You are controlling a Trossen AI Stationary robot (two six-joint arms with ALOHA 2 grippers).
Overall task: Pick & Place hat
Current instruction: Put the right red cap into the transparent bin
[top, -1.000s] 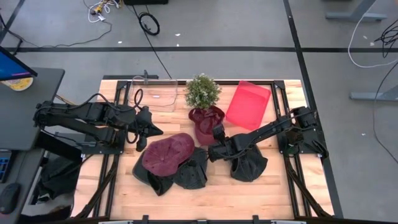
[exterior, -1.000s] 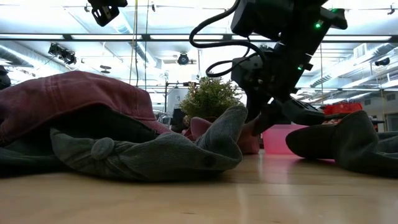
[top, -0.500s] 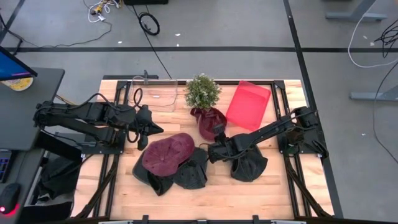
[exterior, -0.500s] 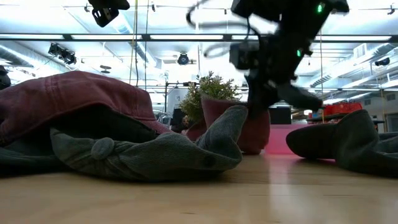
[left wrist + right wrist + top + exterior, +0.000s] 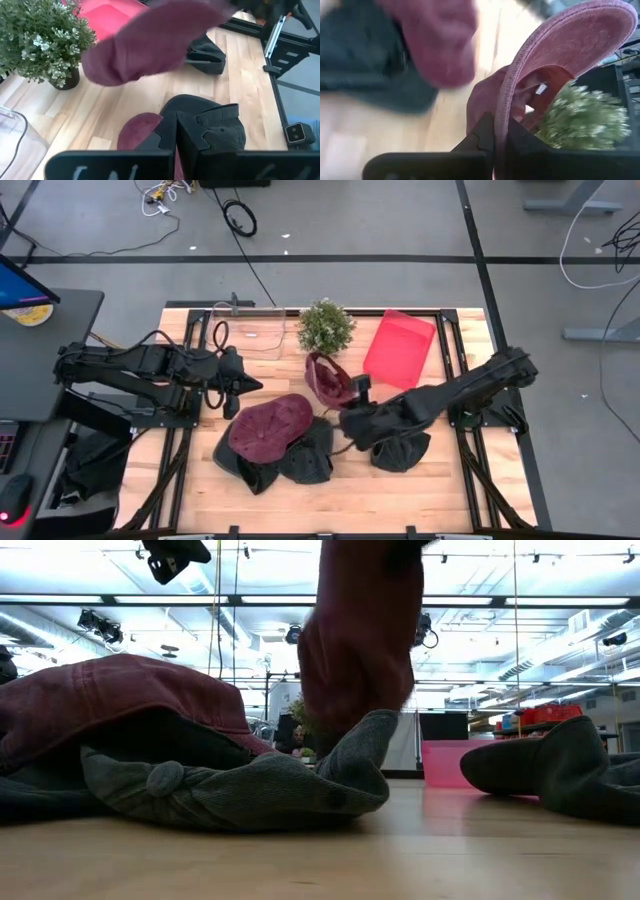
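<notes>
Right gripper [image 5: 499, 131]: clenched on the hat [image 5: 330, 377] brim.
Hat: held off the table [image 5: 440, 480], between plant [image 5: 325, 326] and dark hats [image 5: 400, 442].
Left gripper [image 5: 245, 388]: parked at table's left; fingers shut.

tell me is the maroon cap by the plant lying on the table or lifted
Lifted. The right tool is shut on the maroon cap by its brim, and the low view shows it hanging clear above the table.

no readable text, label, brand or number on anything in view
</notes>
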